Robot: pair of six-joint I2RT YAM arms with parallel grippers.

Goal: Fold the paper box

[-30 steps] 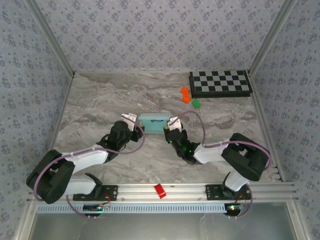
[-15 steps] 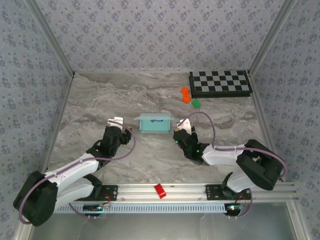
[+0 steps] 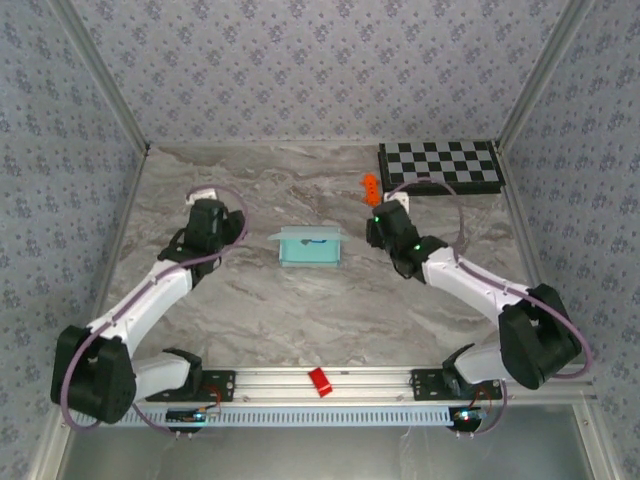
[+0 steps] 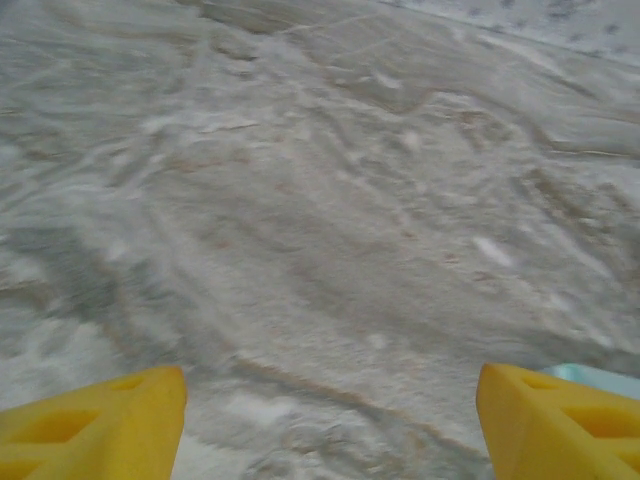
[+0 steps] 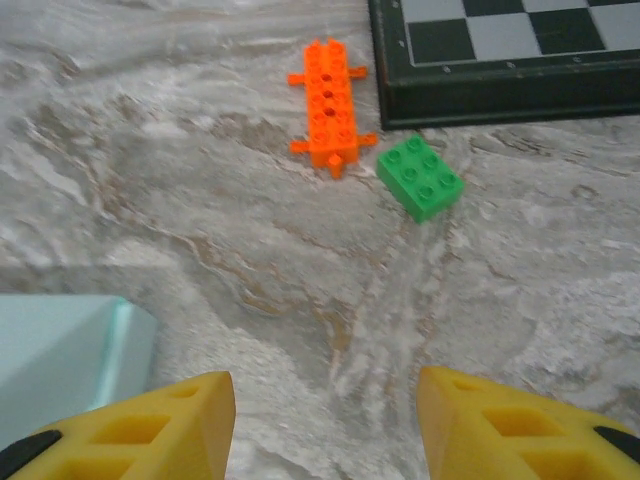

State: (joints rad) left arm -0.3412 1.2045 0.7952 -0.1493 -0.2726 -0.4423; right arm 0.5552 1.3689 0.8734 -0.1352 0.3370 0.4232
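aqua paper box point(image 3: 309, 247), plain, lies between left pincer point(image 4: 330, 400) and right pincer point(image 5: 325, 410).

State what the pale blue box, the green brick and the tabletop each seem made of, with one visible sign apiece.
The pale blue box looks like thin matte card: crisp folded edges, dull flat faces. The green brick is likely moulded plastic: round studs, smooth even colour. The tabletop shows marble-like veining; stone or printed laminate cannot be told.
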